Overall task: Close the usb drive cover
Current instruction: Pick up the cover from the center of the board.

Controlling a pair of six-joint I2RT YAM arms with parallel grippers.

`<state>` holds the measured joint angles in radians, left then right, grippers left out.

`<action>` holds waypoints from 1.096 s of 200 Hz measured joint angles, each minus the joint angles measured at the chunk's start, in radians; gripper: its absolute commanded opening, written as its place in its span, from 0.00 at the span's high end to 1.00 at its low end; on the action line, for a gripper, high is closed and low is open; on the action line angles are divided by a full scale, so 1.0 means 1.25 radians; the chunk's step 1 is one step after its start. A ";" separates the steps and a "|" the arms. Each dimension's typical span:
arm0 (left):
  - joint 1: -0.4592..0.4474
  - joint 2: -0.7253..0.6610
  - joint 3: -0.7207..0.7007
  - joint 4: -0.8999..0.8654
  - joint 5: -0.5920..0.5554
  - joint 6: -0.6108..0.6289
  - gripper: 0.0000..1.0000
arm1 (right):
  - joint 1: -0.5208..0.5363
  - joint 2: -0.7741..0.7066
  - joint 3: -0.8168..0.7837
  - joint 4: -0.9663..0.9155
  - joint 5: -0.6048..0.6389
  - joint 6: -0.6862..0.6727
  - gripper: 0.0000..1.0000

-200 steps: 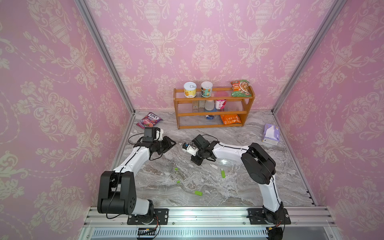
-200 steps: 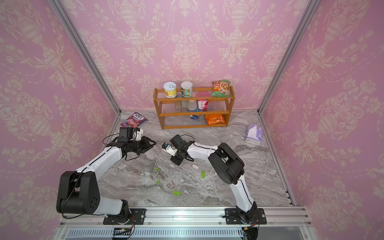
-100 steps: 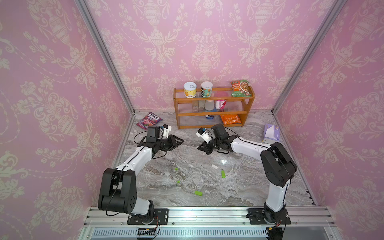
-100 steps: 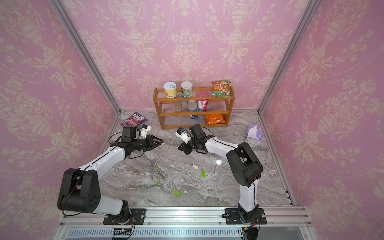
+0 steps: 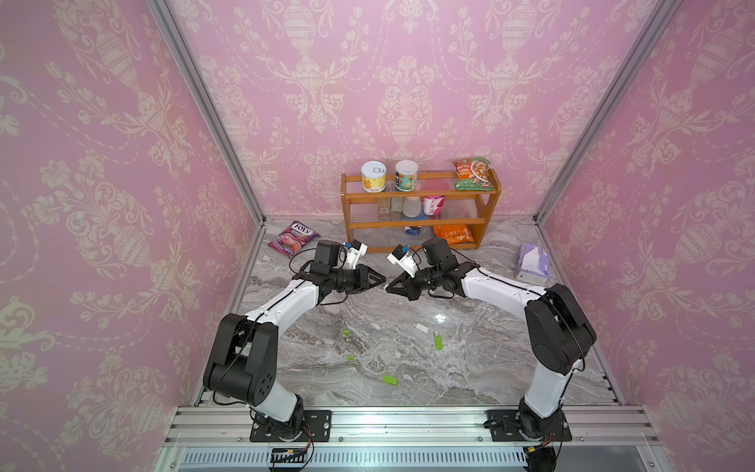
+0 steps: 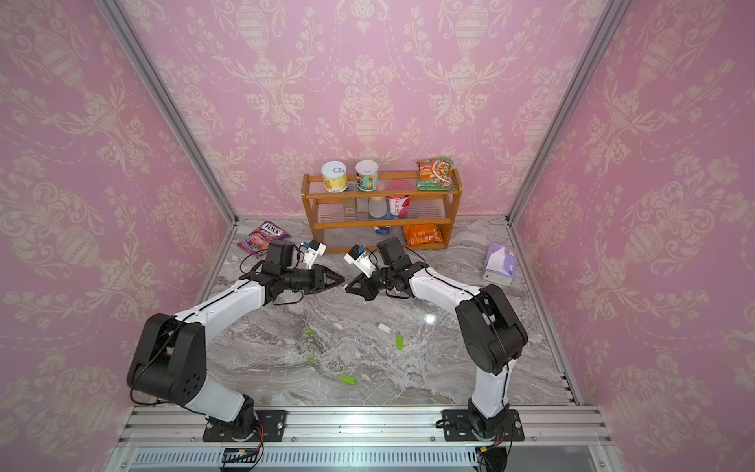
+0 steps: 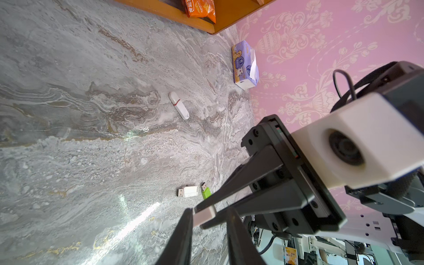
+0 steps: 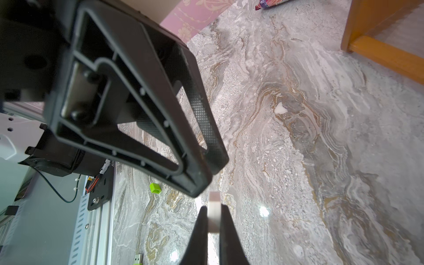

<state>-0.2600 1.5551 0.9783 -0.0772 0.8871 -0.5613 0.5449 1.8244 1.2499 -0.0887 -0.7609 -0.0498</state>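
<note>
Both grippers meet tip to tip above the marble table (image 5: 482, 367), in front of the shelf. My right gripper (image 5: 389, 287) (image 8: 213, 207) is shut on a small white usb cover (image 8: 213, 212), whose end sticks out past its fingertips. My left gripper (image 5: 382, 281) (image 7: 210, 213) faces it, open by a narrow gap. Its two fingers are just short of the cover's end. A white usb drive (image 5: 421, 327) (image 7: 188, 191) with its metal plug bare lies on the table below.
A green usb drive (image 5: 438, 341) lies beside the white one, another green drive (image 5: 390, 379) nearer the front, and two green caps (image 5: 347, 332) to the left. A capped white drive (image 7: 179, 105), tissue box (image 5: 532, 263), wooden shelf (image 5: 421, 224) and candy bag (image 5: 293, 238) stand around.
My left gripper has moved right toward the middle and its jaws have narrowed. My right arm has risen, so its gripper, still shut on the cover, now faces the left one.
</note>
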 measured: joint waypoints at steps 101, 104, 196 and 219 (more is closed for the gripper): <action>-0.039 0.003 0.007 -0.017 0.035 0.070 0.72 | -0.060 0.014 -0.010 0.080 -0.173 0.093 1.00; -0.041 0.003 0.007 -0.017 0.037 0.073 0.72 | -0.060 0.015 -0.010 0.081 -0.178 0.096 1.00; -0.053 -0.039 0.007 -0.075 0.011 0.132 0.75 | -0.070 0.030 0.023 -0.005 -0.263 0.060 1.00; -0.052 -0.060 0.007 -0.079 -0.002 0.146 0.75 | -0.073 0.036 0.045 -0.056 -0.281 0.029 1.00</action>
<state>-0.3256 1.4807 0.9867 -0.1761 0.8845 -0.3794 0.4534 1.8698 1.3056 -0.1593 -1.1126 -0.0132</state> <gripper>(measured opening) 0.253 0.088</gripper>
